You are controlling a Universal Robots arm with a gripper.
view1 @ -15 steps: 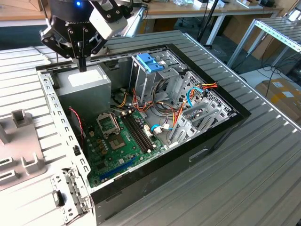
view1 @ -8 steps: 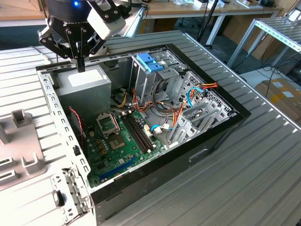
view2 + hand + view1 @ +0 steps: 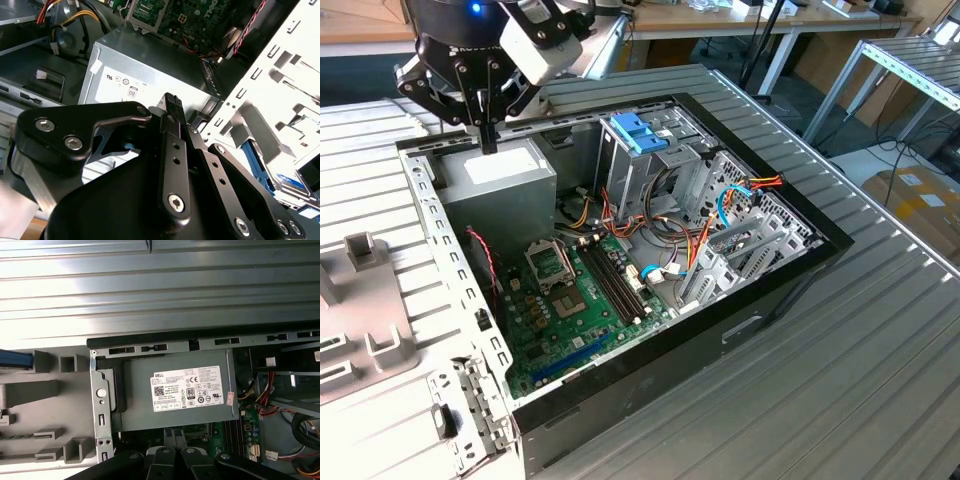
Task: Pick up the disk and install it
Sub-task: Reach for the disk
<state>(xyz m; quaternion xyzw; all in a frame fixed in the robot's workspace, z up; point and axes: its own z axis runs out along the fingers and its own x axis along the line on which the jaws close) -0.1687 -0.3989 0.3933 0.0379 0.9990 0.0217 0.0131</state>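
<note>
My black end effector (image 3: pixel 488 146) hangs pinched closed, empty, above the grey metal power supply box (image 3: pixel 505 178). The perforated steel case rim (image 3: pixel 420 190) runs close beside it.

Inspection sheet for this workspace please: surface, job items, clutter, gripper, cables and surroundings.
Surface: ribbed metal table carrying an open computer case.
Job's things: disk, blue rail showing at the grey holder, outside the case.
Clutter: nothing seen.
Gripper: gripper shut, holding nothing, above the power supply.
Cables: coloured wire bundles inside the case.
Surroundings: desks and a cardboard box beyond the table.
</note>
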